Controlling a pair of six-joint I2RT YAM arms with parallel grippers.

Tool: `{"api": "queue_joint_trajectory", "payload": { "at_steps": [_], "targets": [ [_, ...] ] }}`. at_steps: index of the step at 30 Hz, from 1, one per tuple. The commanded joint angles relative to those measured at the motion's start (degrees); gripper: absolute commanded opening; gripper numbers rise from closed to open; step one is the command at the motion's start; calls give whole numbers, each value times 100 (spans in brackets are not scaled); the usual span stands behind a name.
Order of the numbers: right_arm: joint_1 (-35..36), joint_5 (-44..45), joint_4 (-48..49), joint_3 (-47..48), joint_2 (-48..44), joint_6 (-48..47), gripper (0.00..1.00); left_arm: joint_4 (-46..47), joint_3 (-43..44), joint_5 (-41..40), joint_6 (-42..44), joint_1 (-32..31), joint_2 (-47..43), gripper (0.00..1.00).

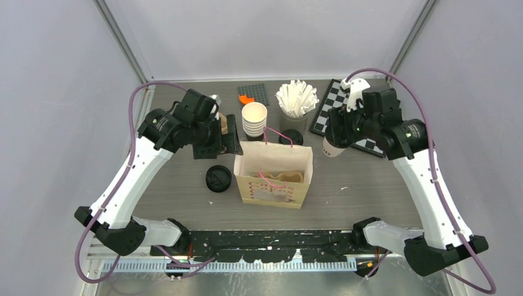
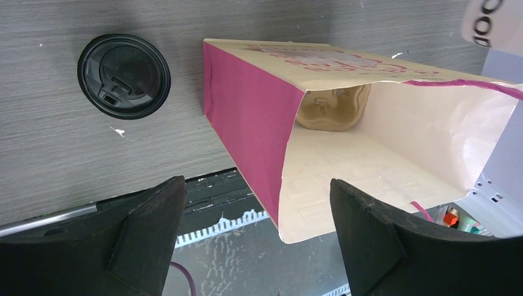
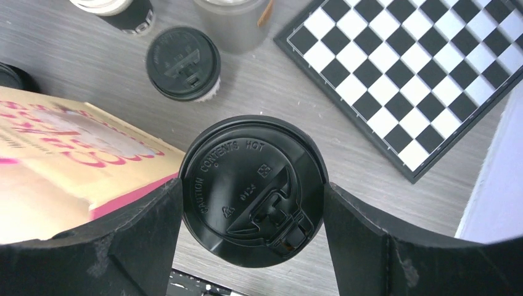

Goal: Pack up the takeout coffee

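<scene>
On the table (image 1: 370,191), the bag (image 1: 273,176) stands open at centre; chessboard (image 1: 336,105) back right; left claw (image 2: 256,184) gapes wide and empty by the bag's left side; right claw (image 3: 251,186) grips a lidded cup (image 3: 253,203) just right of the bag; another cup (image 3: 183,61) sits behind the bag.

Table (image 1: 370,197): grey wood-grain top, matte, with a few pale specks.
Back wall (image 1: 265,37): plain pale grey-lilac panel, unmarked.
Left wall (image 1: 55,123) and right wall (image 1: 481,92): matching pale panels standing along the table's side edges.
Left strut (image 1: 123,40) and right strut (image 1: 407,37): slim metal bars, one at each back corner, slanting outward in the overhead view.
Black rail (image 1: 271,237): runs along the table's near edge.
Metal sheet (image 1: 277,283): shiny and streaked, just below the rail.
Light: soft and even, with faint shadows.
</scene>
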Motion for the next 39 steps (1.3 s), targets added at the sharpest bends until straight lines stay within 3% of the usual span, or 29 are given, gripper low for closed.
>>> {"api": "queue_joint_trajectory", "payload": {
  "at_steps": [1, 11, 19, 23, 28, 34, 39],
  "targets": [
    [388, 393, -757, 1093, -19, 107, 70, 248, 112, 37, -92, 14, 71, 87],
    [2375, 1006, -2086, 3551, 831, 726, 70, 513, 27, 87, -272, 18, 179, 83],
    [2999, 1145, -2226, 4360, 1106, 825, 70, 748, -50, 304, -382, 19, 218, 79],
    [3058, 1195, -2220, 4441, 1081, 667, 69, 760, -69, 379, -373, 13, 230, 77],
    [3110, 560, -2028, 4438, 1021, 652, 69, 690, -60, 358, -306, 14, 212, 77],
    [3239, -349, -1421, 3663, 723, 975, 69, 668, -94, 397, -283, 14, 200, 73],
    [3368, -590, -659, 2970, 450, 1150, 69, 647, -108, 391, -192, 18, 214, 69]
  ]
}}
